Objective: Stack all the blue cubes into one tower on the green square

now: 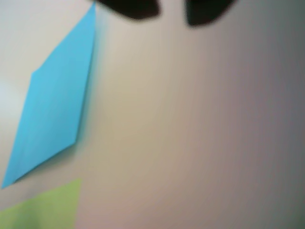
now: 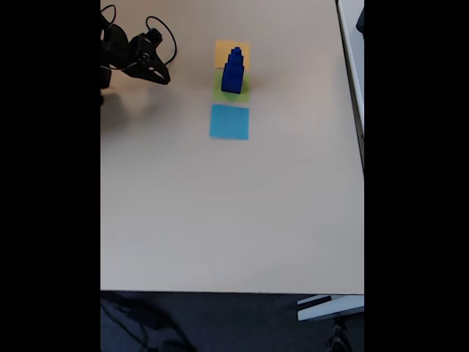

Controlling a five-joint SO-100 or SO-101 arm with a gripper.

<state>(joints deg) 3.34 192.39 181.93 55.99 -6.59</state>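
Fixed view, listed left to right. End effector: upper left of the frame, black, cabled, fingers slightly spread and holding nothing, well apart from the patches. Table: pale beige, bare across the middle and lower frame. Column of three flat patches, upper centre: orange-yellow square topmost, green square in the middle, light-blue square lowest. Blue cubes: stacked as one tower standing on the green square, its top overlapping the orange-yellow square in the picture. No loose cube is seen on the table, so the task looks complete or nearly so.

Risk, as a judgement: the tower is narrow and tall; a sweep of the arm back toward the patches, or a knock to the table, could topple it.

Wrist view, left to right. Light-blue square: left half, seen obliquely. Green square: corner at lower left. Two dark blurred fingertips at the top edge with a gap between them, confirming the spread that the fixed view shows small. The tower's position is given by the fixed view.
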